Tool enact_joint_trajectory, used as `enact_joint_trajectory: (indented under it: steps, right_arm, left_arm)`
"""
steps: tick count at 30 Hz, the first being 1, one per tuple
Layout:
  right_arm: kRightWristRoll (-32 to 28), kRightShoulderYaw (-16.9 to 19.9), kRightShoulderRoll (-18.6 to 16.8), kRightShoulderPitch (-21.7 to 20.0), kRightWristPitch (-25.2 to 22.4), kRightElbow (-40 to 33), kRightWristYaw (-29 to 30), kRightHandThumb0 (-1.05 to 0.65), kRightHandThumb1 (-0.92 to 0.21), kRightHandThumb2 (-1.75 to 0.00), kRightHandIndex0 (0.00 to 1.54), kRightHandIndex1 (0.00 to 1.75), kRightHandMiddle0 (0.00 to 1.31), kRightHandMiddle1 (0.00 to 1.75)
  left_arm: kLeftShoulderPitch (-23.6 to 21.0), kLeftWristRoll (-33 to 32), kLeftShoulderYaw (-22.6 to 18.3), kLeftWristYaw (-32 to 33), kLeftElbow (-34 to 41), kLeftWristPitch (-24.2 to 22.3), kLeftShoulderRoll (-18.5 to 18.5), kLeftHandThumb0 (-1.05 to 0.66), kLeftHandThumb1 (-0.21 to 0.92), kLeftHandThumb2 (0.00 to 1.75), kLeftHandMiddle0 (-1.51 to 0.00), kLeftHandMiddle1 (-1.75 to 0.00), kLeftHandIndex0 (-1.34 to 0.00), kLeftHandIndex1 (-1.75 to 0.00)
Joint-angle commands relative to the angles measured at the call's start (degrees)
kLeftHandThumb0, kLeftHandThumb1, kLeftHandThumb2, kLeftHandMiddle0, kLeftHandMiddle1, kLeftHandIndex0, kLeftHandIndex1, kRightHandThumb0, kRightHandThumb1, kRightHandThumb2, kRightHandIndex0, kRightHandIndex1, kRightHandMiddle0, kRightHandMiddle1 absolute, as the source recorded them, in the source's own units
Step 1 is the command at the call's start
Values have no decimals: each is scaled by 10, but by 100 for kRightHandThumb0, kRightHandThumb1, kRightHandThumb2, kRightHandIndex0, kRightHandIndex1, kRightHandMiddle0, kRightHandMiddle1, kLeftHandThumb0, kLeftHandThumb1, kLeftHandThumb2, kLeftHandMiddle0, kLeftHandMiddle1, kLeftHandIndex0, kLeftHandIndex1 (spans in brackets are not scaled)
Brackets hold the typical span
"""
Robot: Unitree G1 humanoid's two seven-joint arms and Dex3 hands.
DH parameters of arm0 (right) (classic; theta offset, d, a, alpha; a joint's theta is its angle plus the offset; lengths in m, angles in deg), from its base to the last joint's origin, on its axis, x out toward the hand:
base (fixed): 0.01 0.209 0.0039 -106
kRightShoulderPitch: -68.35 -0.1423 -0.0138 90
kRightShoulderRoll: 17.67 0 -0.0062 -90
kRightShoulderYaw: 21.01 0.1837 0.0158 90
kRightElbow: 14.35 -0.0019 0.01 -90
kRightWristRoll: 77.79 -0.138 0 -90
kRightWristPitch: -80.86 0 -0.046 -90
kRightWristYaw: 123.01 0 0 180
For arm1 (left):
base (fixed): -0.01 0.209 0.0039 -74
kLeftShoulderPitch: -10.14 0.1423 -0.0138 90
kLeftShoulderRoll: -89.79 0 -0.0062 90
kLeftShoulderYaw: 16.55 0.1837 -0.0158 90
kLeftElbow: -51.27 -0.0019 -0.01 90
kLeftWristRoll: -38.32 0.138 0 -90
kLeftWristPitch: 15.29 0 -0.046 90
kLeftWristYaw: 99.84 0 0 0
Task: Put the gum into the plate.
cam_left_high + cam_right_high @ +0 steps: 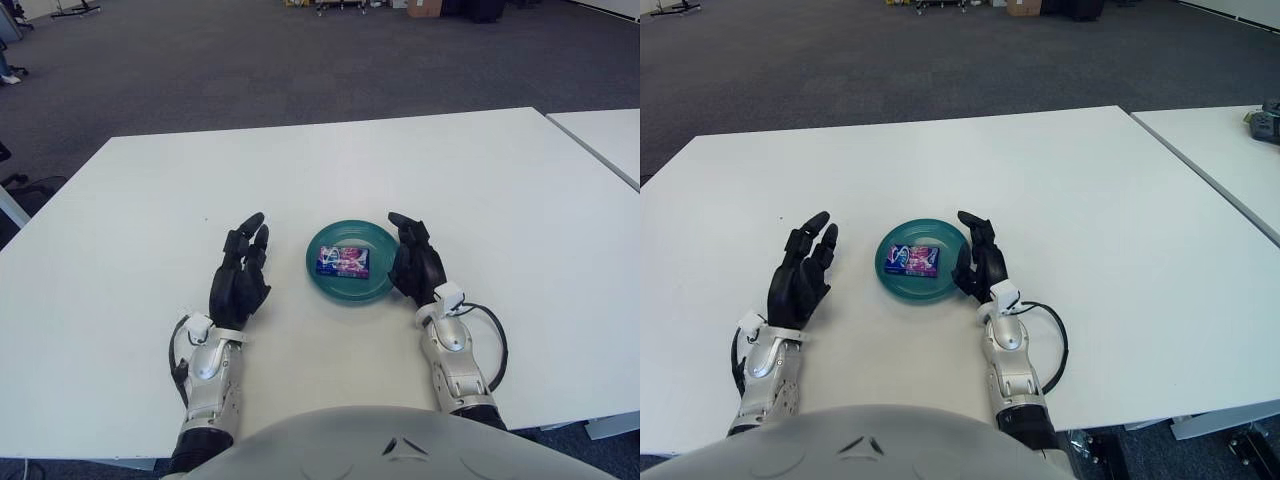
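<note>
**Gum in the plate; the task looks done**

The gum [343, 262] lies flat inside the green plate [326, 276] on the white tabletop [480, 190]. The right hand [415, 262] sits just beside the plate's right rim, fingers relaxed and empty. The left hand [241, 280] shows left of the plate, fingers spread, holding nothing. Little appears left beyond withdrawing.

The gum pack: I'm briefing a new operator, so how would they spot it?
On the white table, between the robot's left hand and right hand, sits a teal plate. The gum pack lies flat inside it, a small rectangle printed blue and pink.
</note>
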Motion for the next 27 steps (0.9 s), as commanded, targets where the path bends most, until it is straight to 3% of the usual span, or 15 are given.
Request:
enact_joint_trajectory:
  steps: [1,12,20,24,27]
  right_arm:
    - [19,0,3,-1,-42,52,21,-62,-92,-102,0,0,0,0]
    - [14,16,14,-41,-30,138,38,-65,-92,-100,0,0,0,0]
    - [8,56,37,-95,-40,163,61,-67,-92,-100,0,0,0,0]
    - [13,63,38,-101,-33,167,76,-67,-92,-101,0,0,0,0]
    - [11,67,46,-98,-23,168,75,-67,-92,-103,0,0,0,0]
  left_arm:
    - [22,-33,-5,-22,6,-57,-1,-105,92,74,-11,0,0,-43]
    - [-3,-39,-29,-37,-16,-128,-1,-105,92,74,-11,-1,0,-38]
    - [-29,-42,-50,-18,-30,-166,17,-101,92,75,-9,0,0,-26]
    - [-35,-16,-55,-3,-37,-146,27,-100,92,78,-10,-1,0,-23]
    - [-52,68,-50,45,-90,-74,29,-100,92,81,-11,-1,0,-24]
